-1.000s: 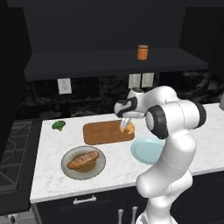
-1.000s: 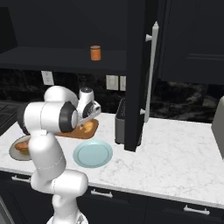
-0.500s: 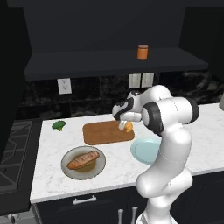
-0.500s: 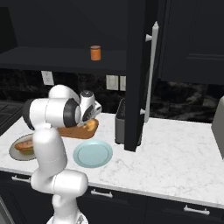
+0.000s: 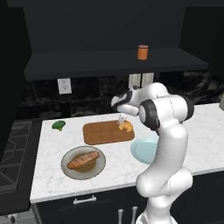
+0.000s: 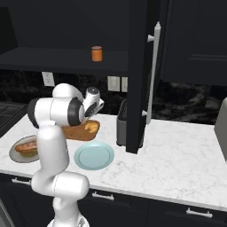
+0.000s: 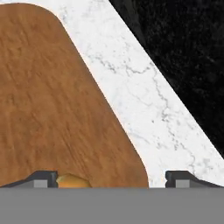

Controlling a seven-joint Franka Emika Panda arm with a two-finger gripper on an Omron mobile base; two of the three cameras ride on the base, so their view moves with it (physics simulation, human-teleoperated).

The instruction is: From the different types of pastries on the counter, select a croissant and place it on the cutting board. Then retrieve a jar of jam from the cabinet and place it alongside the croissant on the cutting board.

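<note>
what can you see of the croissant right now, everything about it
The croissant is a small golden-orange crescent pastry with a lighter, yellowish top. It lies on the right end of the brown wooden cutting board, near the corner closest to the wall. The gripper hangs just above it with jaws spread wide; in the hand view the croissant's top edge peeks up beside one fingertip. Whether a finger touches it cannot be told.

We see a matt, grained wooden cutting board (image 7: 57, 100) on a smooth white marble-patterned counter (image 7: 144, 105), a glossy glazed loaf (image 5: 83, 159), and matt black cabinet (image 5: 109, 30) fronts.
</note>
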